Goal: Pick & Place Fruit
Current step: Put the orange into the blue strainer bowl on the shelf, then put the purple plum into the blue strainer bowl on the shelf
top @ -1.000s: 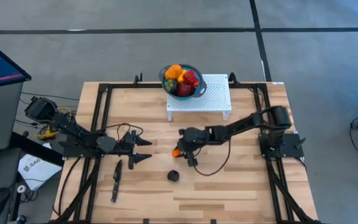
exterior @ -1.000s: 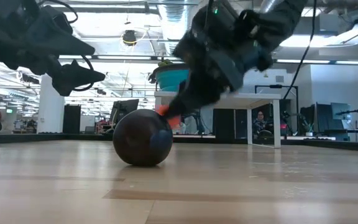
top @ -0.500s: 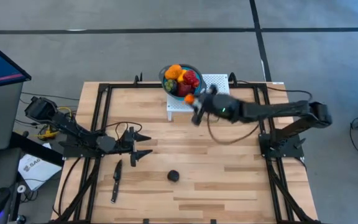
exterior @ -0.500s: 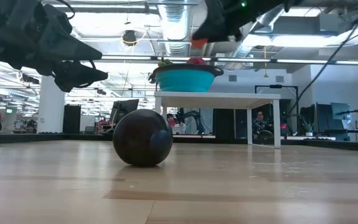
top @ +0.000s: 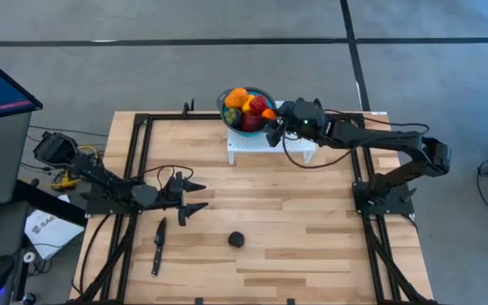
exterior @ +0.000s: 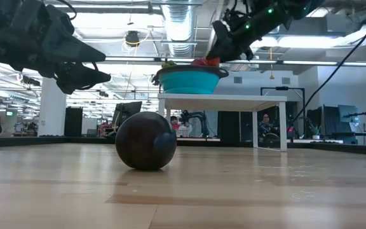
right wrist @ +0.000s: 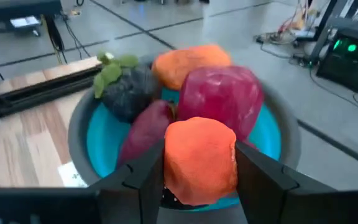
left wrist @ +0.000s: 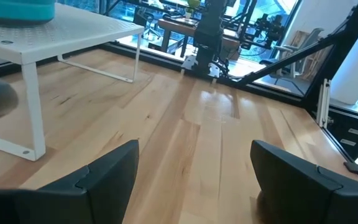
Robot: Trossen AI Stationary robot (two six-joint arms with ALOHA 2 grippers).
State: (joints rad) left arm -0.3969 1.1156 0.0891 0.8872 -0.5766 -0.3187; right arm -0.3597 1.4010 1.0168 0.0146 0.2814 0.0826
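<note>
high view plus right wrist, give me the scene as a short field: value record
right gripper: over the blue bowl, fingers either side of an orange fruit
bowl position: on the white perforated stand
bowl contents: fruits piled up, orange, red and dark ones
left gripper: open, empty, above the table's left part
on the table: one dark fruit, black knife

Blue bowl (top: pixel 246 119) piled with fruit (right wrist: pixel 216 93) in orange, deep red and purple. One near-black fruit (top: pixel 236 240) sits on pale striped wood table (top: pixel 312 229); white dotted stand (top: pixel 299 140).
</note>
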